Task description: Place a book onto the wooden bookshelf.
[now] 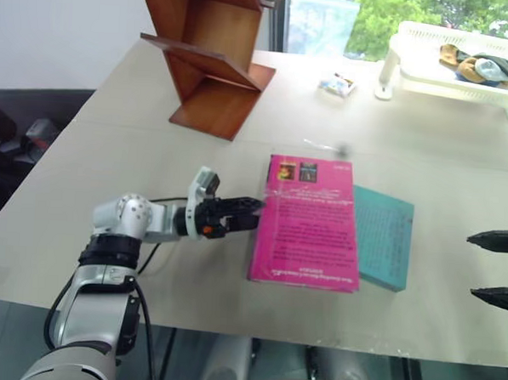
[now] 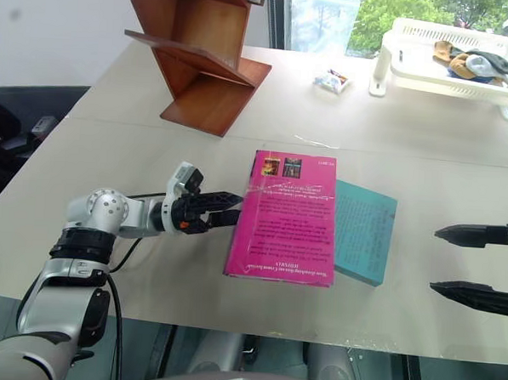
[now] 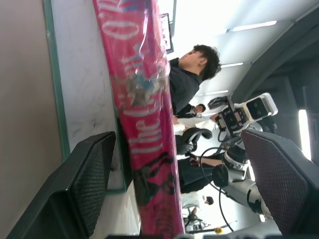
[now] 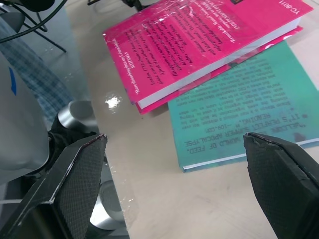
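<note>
At mid-worktop, the pink book [image 1: 308, 223] lies flat, overlapping a teal book [image 1: 384, 237] at its 3 o'clock. The left claw [image 1: 251, 214], fingers spread wide and empty, points level at the book's spine from 9 o'clock. The right claw [image 2: 456, 262] hangs open and empty, well apart at 3 o'clock. The wooden bookshelf [image 1: 212, 56] stands at 11 o'clock, a white basket [image 1: 456, 69] at 1 o'clock.

Teal book [image 1: 382, 236], white basket tray [image 1: 456, 69], small packet [image 1: 337, 84].

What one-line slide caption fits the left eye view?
Open left gripper at the pink book's edge, teal book beneath, wooden bookshelf behind.
</note>
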Available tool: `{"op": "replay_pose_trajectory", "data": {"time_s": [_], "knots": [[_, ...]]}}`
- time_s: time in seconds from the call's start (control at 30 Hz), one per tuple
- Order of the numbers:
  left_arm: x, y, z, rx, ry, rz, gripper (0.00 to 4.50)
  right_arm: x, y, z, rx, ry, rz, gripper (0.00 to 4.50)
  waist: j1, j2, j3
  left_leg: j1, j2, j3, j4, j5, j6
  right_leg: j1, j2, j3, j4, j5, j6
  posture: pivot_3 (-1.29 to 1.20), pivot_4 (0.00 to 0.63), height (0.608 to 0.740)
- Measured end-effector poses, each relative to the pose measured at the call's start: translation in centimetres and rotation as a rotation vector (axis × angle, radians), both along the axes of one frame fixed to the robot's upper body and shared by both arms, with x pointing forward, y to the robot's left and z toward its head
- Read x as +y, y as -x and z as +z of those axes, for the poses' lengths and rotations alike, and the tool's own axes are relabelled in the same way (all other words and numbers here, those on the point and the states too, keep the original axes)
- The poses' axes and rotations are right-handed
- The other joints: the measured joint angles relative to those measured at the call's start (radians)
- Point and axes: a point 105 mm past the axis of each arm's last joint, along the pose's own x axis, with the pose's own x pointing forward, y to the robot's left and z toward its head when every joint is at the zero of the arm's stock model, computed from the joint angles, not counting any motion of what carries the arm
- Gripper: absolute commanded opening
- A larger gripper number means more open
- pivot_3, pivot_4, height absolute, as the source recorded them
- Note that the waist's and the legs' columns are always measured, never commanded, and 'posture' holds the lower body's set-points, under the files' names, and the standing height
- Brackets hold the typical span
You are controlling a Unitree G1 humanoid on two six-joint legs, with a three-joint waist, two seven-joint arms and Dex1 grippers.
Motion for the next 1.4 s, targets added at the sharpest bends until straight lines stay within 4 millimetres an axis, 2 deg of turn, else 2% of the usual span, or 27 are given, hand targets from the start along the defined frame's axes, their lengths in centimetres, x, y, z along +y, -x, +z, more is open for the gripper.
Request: {"op": "replay_pose_trajectory", "data": {"time_s": [0.2, 0.33, 0.5, 1.0, 1.4], "knots": [[0.1, 0.4, -0.2, -0.001, -0.007, -0.007, 4.43, 0.0, -0.1, -0.3, 0.009, -0.002, 0.011, 4.50, 0.001, 0.000, 0.000, 0.000, 0.000, 0.000, 0.000, 0.000, 0.000, 0.000, 0.000, 0.000, 0.000, 0.000, 0.000, 0.00, 0.150, 0.740], [0.1, 0.6, -0.2, -0.001, -0.001, -0.011, 3.24, -0.2, -0.1, -0.4, 0.012, -0.001, 0.009, 4.50, 0.001, 0.000, 0.000, 0.000, 0.000, 0.000, 0.000, 0.000, 0.000, 0.000, 0.000, 0.000, 0.000, 0.000, 0.000, 0.00, 0.150, 0.740], [0.0, 0.7, -0.4, 0.005, 0.001, -0.013, 1.11, -0.3, -0.2, -0.4, 0.011, -0.004, 0.006, 4.50, 0.001, 0.000, 0.000, 0.000, 0.000, 0.000, 0.000, 0.000, 0.000, 0.000, -0.001, 0.000, 0.000, 0.000, 0.000, 0.00, 0.150, 0.740], [0.1, 0.6, -0.3, -0.003, -0.004, -0.008, 1.11, -0.4, -0.4, -0.3, -0.002, 0.008, 0.008, 4.50, 0.001, 0.000, 0.000, 0.000, 0.000, 0.000, 0.000, 0.000, 0.000, 0.000, -0.001, 0.000, 0.000, 0.000, 0.000, 0.00, 0.150, 0.740], [2.3, 1.0, -0.6, -0.016, -0.044, 0.032, 1.11, -0.4, -0.4, -0.4, -0.003, 0.010, 0.007, 4.50, 0.000, 0.000, 0.000, 0.000, 0.000, 0.000, 0.000, 0.000, 0.000, 0.000, -0.001, 0.000, 0.000, 0.000, 0.000, 0.00, 0.150, 0.740]]}}
